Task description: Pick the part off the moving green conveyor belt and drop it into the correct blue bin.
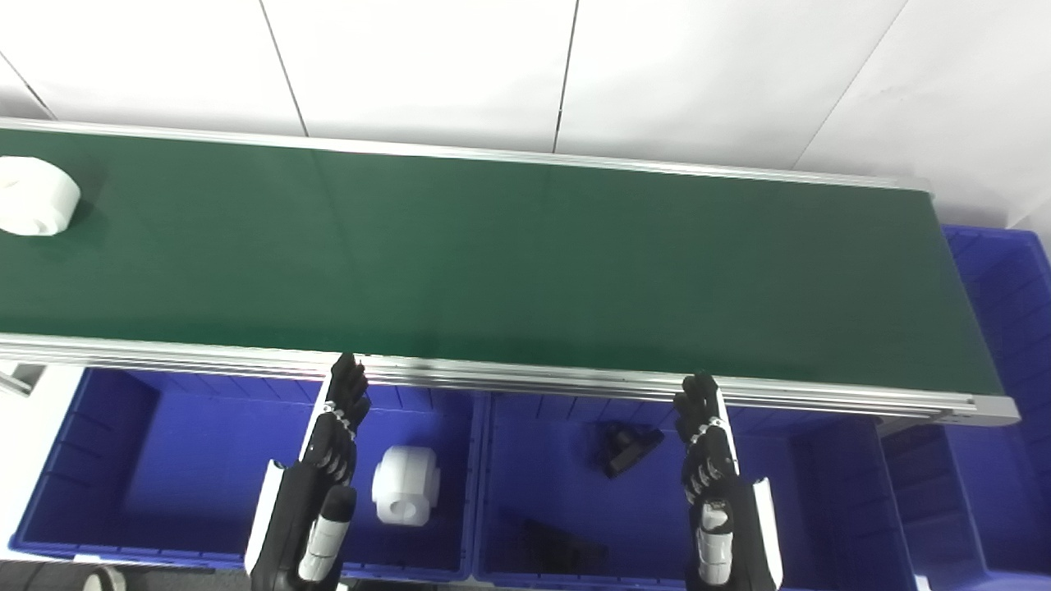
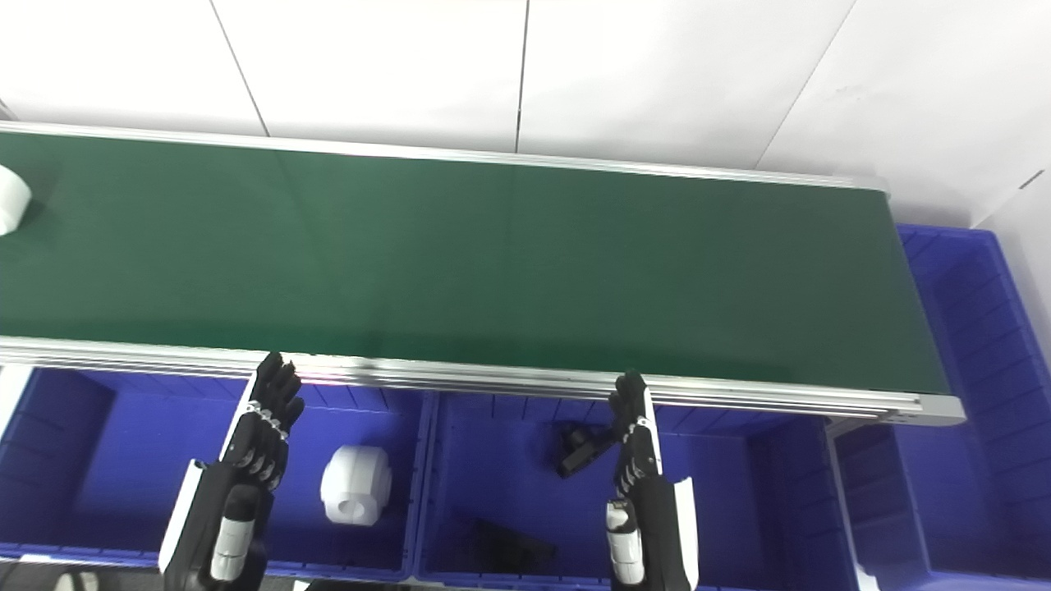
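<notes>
While both hands (image 1: 332,460) (image 1: 706,460) hover with fingers straight and empty, a rounded white part (image 1: 33,197) rides the matte green belt (image 1: 525,263).

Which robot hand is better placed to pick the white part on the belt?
Likely the left robot hand: the part lies at the belt's far left, nearer it; the right waits farther off.

White wall panels (image 1: 427,66) with thin dark seams stand behind the far edge of the scene. A pale floor strip (image 1: 33,410) shows at the left edge, with a grey round object (image 1: 57,579) in the bottom-left corner.
</notes>
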{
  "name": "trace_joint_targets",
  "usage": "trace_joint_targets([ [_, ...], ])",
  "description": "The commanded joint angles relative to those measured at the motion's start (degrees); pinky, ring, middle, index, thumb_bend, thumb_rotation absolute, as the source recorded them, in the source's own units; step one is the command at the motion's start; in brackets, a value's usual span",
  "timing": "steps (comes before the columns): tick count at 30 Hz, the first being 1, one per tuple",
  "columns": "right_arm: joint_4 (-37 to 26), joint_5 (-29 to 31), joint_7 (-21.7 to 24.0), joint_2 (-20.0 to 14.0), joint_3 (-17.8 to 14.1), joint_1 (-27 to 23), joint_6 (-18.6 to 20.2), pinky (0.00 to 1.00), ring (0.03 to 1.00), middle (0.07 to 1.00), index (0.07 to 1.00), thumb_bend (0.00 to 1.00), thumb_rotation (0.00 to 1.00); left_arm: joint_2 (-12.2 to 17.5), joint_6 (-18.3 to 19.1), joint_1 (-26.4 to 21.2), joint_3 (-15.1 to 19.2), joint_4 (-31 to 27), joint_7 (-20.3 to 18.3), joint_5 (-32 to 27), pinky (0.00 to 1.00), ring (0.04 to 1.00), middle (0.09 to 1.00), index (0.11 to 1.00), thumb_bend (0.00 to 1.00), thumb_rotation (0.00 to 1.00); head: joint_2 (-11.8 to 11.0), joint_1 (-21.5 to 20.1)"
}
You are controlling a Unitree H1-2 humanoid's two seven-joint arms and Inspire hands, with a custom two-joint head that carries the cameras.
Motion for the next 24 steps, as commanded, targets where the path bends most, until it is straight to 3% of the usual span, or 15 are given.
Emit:
trace_joint_targets([
  [1, -0.5, 0.1, 0.2, 0.3, 0.2, 0.0, -0.1, 1.00, 0.982, 0.984, 0.999, 0.93, 1.00, -0.1, -0.9, -0.3, 0.1, -0.8, 0.0, -0.1, 1.00, 1.000, 1.000, 1.000, 0.76, 0.91, 0.0, 0.0],
  [24, -0.1, -0.3, 0.5, -0.2, 0.2, -0.3, -0.2, 1.00, 0.984, 0.983, 0.999, 0.91, 1.00, 0.0, -0.4, -0.4, 0.2, -0.7, 0.0, 0.6, 1.00, 1.000, 1.000, 1.000, 0.79, 0.91, -0.1, 0.0],
])
